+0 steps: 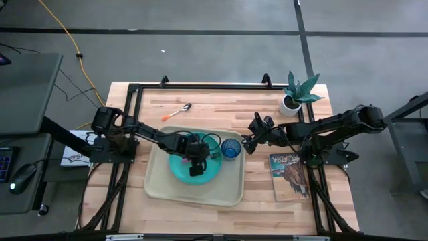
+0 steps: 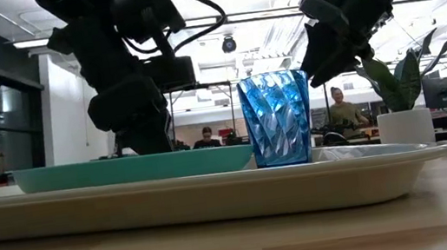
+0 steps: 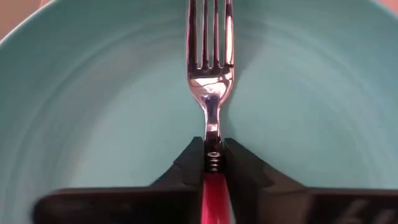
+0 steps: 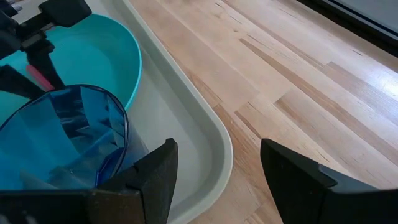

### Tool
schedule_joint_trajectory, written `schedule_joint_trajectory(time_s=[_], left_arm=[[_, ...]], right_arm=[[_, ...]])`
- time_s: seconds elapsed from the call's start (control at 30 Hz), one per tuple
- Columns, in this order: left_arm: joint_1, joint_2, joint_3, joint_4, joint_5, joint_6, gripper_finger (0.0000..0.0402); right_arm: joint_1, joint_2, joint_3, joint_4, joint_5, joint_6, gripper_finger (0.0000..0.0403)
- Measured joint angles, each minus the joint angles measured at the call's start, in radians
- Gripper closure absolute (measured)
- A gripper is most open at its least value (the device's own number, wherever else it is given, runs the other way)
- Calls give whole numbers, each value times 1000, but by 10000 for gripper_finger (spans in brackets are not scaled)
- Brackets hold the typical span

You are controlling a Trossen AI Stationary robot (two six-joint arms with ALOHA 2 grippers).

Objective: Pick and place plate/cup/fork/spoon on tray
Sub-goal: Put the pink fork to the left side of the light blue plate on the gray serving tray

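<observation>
1. Now the left gripper (image 3: 213, 163) pinches the red-handled fork (image 3: 211, 68) over the plate (image 1: 174, 169), which sits on the tray (image 1: 160, 191).
2. Lower gently, probably until the tines touch, then release.
3. The cup (image 1: 231, 148) stands on the tray; the right gripper (image 4: 217, 171) hangs open just beside it.
4. The spoon (image 1: 178, 111) lies on the counter (image 1: 221, 110).

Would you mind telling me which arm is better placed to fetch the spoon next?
Probably the right: its gripper is open and empty beside the tray, while the left gripper holds the fork over the plate. The spoon lies beyond the tray.
</observation>
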Motion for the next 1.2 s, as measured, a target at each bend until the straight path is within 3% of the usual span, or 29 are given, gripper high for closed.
schedule_joint_trajectory(time_s=[0.07,0.5,0.8,0.9,1.03,1.2], left_arm=[[0,0,13,-21,0,-2,388],[-1,2,113,-168,5,17,400],[-18,-128,114,-343,-85,-45,401],[-45,-209,114,-452,-129,-124,401],[-127,-351,98,-583,-263,-297,401],[-302,-562,-68,-594,-394,-706,401]], right_arm=[[0,0,0,0,0,0,183],[0,0,0,0,0,0,183],[0,0,0,5,0,-1,183],[0,0,0,5,0,-1,183],[0,0,0,4,0,-1,183],[0,0,0,6,-7,-9,183]])
